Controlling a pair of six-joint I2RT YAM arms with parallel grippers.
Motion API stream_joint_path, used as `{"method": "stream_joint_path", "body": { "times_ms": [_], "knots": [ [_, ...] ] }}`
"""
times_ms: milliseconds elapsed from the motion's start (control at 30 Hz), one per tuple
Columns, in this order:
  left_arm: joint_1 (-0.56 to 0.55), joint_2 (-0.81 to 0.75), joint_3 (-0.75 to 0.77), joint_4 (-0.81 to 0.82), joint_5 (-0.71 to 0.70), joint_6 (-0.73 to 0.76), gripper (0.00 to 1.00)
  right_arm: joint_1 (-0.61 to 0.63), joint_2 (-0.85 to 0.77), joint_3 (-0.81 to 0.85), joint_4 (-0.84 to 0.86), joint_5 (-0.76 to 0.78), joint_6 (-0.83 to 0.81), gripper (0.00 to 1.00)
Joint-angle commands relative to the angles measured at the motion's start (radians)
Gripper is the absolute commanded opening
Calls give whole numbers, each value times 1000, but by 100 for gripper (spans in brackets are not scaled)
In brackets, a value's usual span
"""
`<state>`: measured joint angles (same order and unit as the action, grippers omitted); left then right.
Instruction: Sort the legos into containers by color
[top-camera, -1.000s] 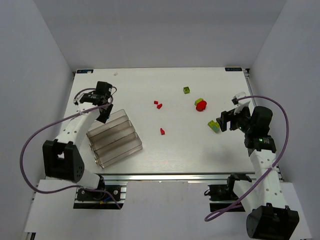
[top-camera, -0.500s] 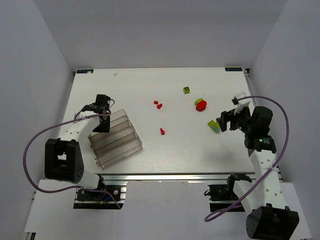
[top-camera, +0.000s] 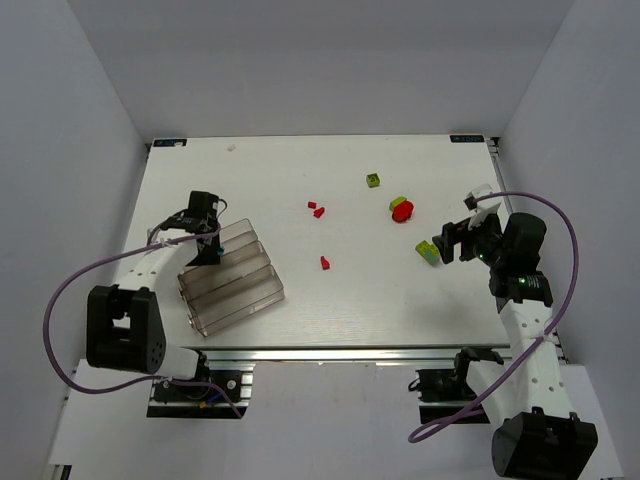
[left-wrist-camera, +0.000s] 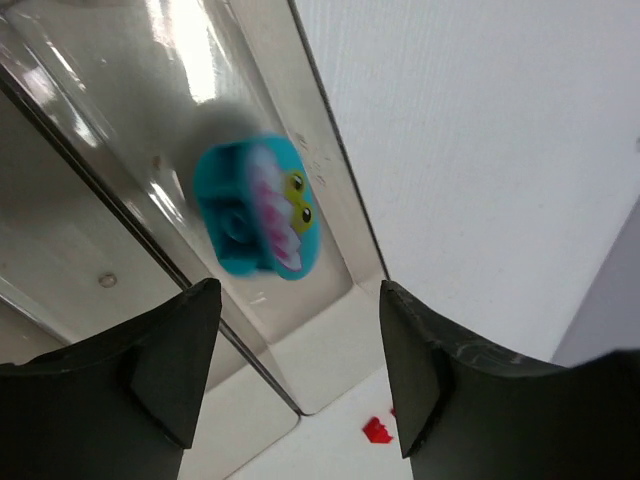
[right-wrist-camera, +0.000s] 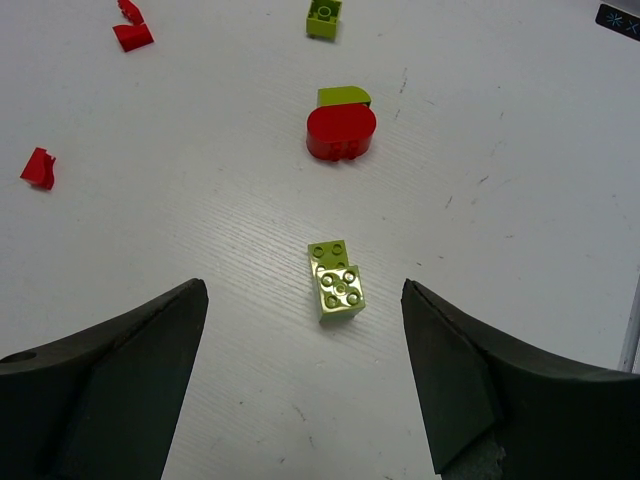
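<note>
Pincer states first: the left pincer (left-wrist-camera: 298, 310) is spread above the containers (top-camera: 245, 292), its fingers clear of the cyan brick (left-wrist-camera: 258, 207). That brick shows blurred inside one clear trough near its end wall (which trough I cannot tell). The right pincer (right-wrist-camera: 302, 300) is spread wide over the desk (top-camera: 350, 290). Two lime-green bricks (right-wrist-camera: 337, 283) lie touching each other below the gap, untouched. Beyond them a red rounded brick (right-wrist-camera: 341, 132) sits against another lime piece (right-wrist-camera: 344, 96). Red bits (right-wrist-camera: 38, 167) lie off to one side.

A white table (top-camera: 350, 300) sits enclosed by plain pale grey walls (top-camera: 320, 60), evenly and softly lit.
</note>
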<state>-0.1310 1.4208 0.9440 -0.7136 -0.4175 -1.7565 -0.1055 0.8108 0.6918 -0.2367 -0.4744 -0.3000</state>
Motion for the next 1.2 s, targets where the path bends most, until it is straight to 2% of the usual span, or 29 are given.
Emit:
{"method": "stream_joint_path", "body": {
  "times_ms": [0,133,200,233,267,300,333,367,400,433,467,500,533,567,600,633,667,700,733,767,800,833,867,900,1033,1133,1167],
  "knots": [
    [7,-74,4,28,-17,12,75,-5,-9,26,16,-18,-16,84],
    [16,-92,19,37,-12,41,82,-5,-9,28,13,-20,-16,84],
    [16,-105,22,46,2,57,80,-7,-7,28,11,-27,-21,84],
    [16,-109,25,75,9,99,60,-7,-7,26,10,-33,-27,84],
    [16,-121,30,104,37,136,45,-5,-7,23,5,-73,-36,83],
    [16,-129,26,143,64,194,35,-8,-7,22,1,-108,-53,81],
    [16,-137,19,275,104,368,17,0,-2,5,-6,-151,-106,76],
    [16,-141,-5,369,161,475,14,1,7,-9,-25,-261,-151,59],
    [16,-146,-22,463,316,597,11,3,13,-24,-35,-330,-203,47],
    [16,-145,-39,655,410,806,11,9,21,-35,-48,-384,-249,35],
    [16,-135,-75,762,559,892,11,12,34,-46,-70,-485,-345,23],
    [16,-99,-80,873,808,1030,11,29,39,-46,-123,-536,-399,20],
    [16,-70,-70,872,910,1093,12,36,42,-43,-139,-568,-434,22],
    [4,-36,-1,838,989,1144,17,46,51,-40,-139,-613,-447,37],
    [-18,49,42,721,1108,1274,19,73,59,-35,-128,-624,-441,46],
    [-18,90,92,624,1149,1323,27,84,70,-31,-115,-627,-427,51],
    [-36,136,164,559,1187,1363,51,96,91,-26,-87,-586,-356,61],
    [-62,176,197,437,1215,1417,60,145,103,-26,-8,-548,-303,64],
    [-84,235,222,387,1188,1451,62,164,117,-23,29,-506,-256,65],
    [-108,247,243,350,1148,1472,66,174,149,-11,68,-392,-201,66],
    [-134,251,259,320,1088,1471,68,212,168,3,92,-322,-94,66],
    [-180,253,265,315,982,1461,71,223,191,18,124,-258,-43,65],
    [-200,259,289,292,935,1421,73,237,230,59,128,-157,31,64],
    [-217,265,306,267,886,1405,76,243,250,80,125,-120,68,63],
    [-309,306,380,191,738,1323,77,259,333,146,125,-11,182,63],
    [-409,308,389,166,613,1241,78,262,355,146,137,147,232,62],
    [-427,316,389,157,530,1214,77,263,355,143,143,176,246,61]
  ]
}}
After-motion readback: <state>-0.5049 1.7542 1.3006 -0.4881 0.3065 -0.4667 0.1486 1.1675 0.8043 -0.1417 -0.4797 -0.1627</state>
